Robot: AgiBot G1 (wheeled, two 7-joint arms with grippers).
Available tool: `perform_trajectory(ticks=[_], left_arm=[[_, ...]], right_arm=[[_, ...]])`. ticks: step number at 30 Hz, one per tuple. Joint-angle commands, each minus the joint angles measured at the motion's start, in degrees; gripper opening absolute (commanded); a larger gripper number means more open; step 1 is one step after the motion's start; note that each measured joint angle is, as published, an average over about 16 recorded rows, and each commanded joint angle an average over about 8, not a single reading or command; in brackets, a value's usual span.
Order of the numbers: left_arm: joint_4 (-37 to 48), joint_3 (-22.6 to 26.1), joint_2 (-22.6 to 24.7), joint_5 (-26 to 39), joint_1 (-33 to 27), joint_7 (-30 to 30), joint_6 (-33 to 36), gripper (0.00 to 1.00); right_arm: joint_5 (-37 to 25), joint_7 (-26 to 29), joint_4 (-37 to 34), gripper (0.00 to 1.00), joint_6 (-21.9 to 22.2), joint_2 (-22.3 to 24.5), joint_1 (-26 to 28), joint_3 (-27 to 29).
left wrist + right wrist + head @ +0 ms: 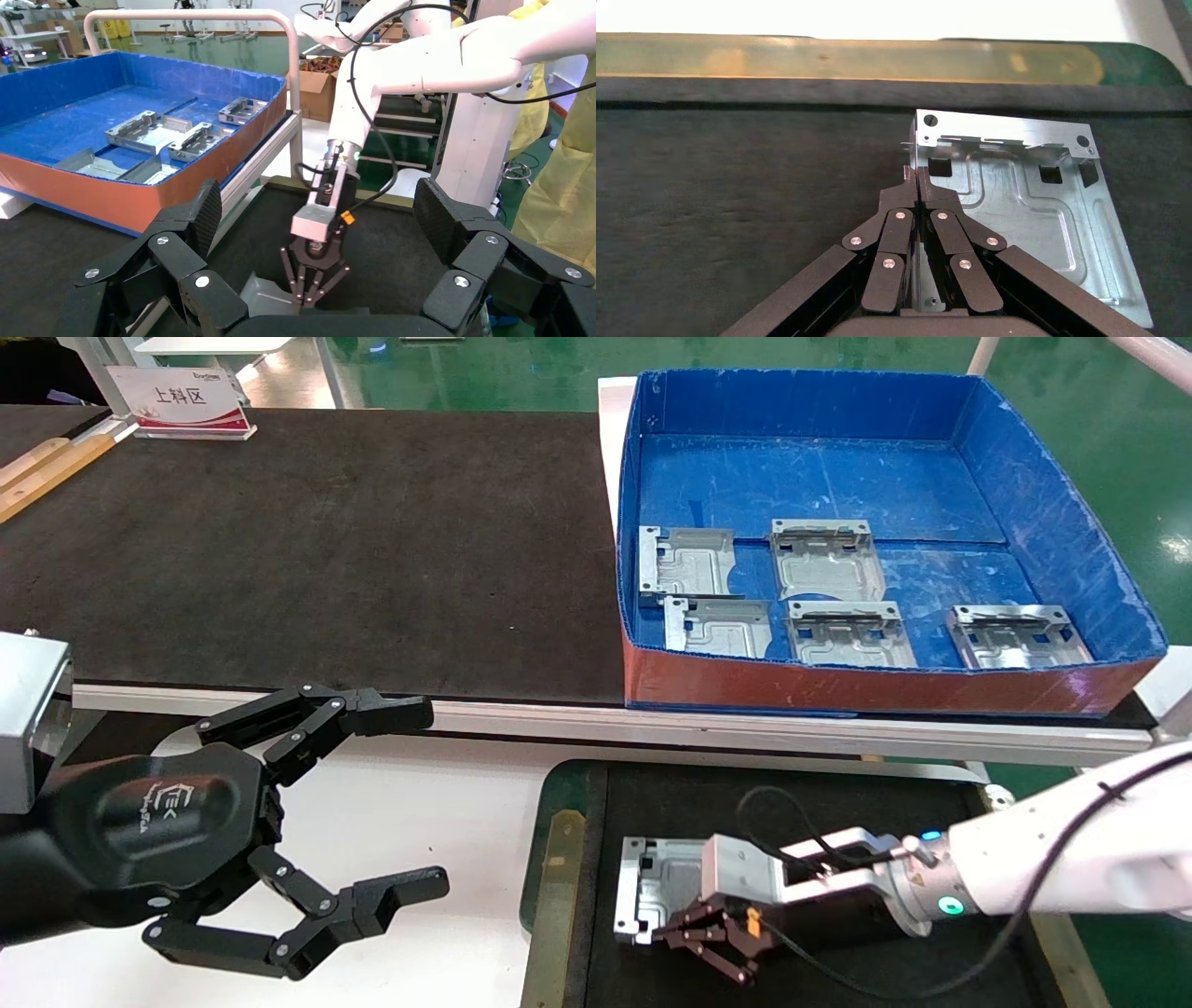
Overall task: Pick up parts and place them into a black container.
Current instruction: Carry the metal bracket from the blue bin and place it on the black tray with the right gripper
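Observation:
One silver part [656, 887] lies low in the black container [545, 859], near its left end; I cannot tell if it rests on the floor. My right gripper [666, 933] is shut on the part's folded side edge. The right wrist view shows the jaws [917, 179] closed together on that thin edge, with the part [1032, 203] flat beside them over the matte floor [736, 196]. Several more parts [824, 556] lie in the blue box [838, 686]. My left gripper [424, 798] is open and empty, parked over the white surface left of the container.
The blue box with a red front stands on the raised black mat [326, 551] behind the container, across a metal rail [745, 724]. A brass strip [842, 63] runs along the container's rim. A small sign [182, 402] stands at the mat's far left.

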Motion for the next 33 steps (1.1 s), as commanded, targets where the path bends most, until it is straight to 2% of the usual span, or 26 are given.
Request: perform_trajectory(ticks=[1, 20, 33], left_arm=[[0.0, 0.0, 0.0, 0.0, 0.0, 0.0, 0.0, 1.0], [0.0, 0.0, 0.0, 0.0, 0.0, 0.0, 0.0, 1.0], [0.0, 0.0, 0.0, 0.0, 0.0, 0.0, 0.0, 1.0]], right_arm=[[-0.5, -1.5, -2.4, 0.0, 0.2, -1.1, 0.9, -0.2], [-2.5, -12.6, -18.7, 0.0, 4.4, -9.4, 5.2, -0.8], [-2.3, -16.7, -25.5, 0.0, 5.7, -13.0, 7.8, -0.5]])
